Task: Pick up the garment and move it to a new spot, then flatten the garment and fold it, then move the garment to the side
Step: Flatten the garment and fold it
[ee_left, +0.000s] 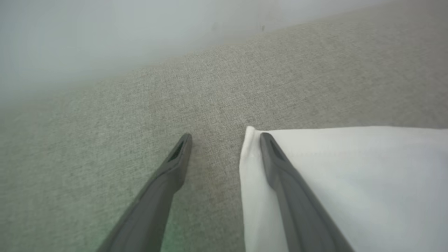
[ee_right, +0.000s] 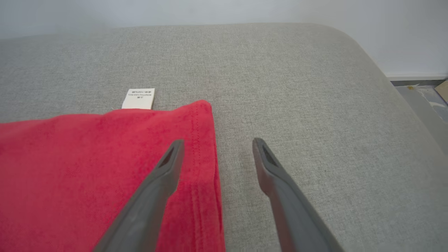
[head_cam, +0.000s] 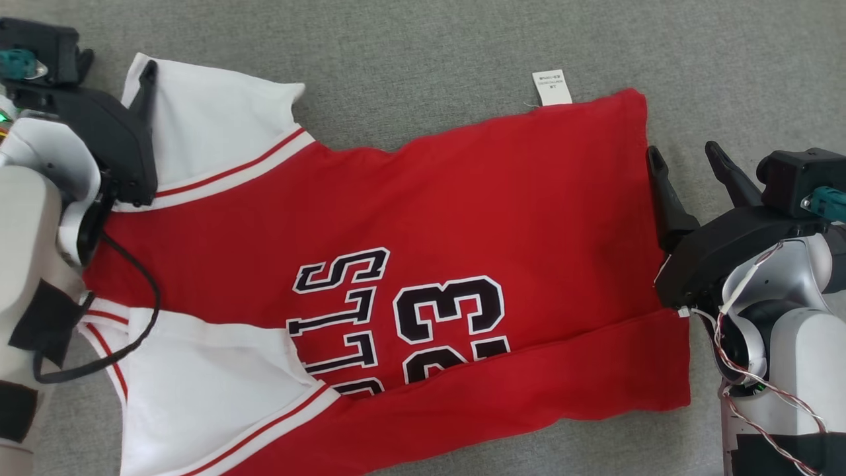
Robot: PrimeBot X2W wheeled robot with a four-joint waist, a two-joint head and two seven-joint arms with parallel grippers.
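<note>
Jersey [head_cam: 462,218]: spread on the grey cushion [head_cam: 423,46], near edge folded over.
Left pincer [ee_left: 225,137]: wide open, empty, one finger over the white sleeve [ee_left: 350,175].
Right pincer [ee_right: 217,142]: wide open, empty, astride the red hem [ee_right: 206,157].

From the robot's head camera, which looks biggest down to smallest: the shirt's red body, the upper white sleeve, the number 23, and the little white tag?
1. red body
2. upper white sleeve
3. number 23, partly covered by folded cloth
4. white tag
</note>
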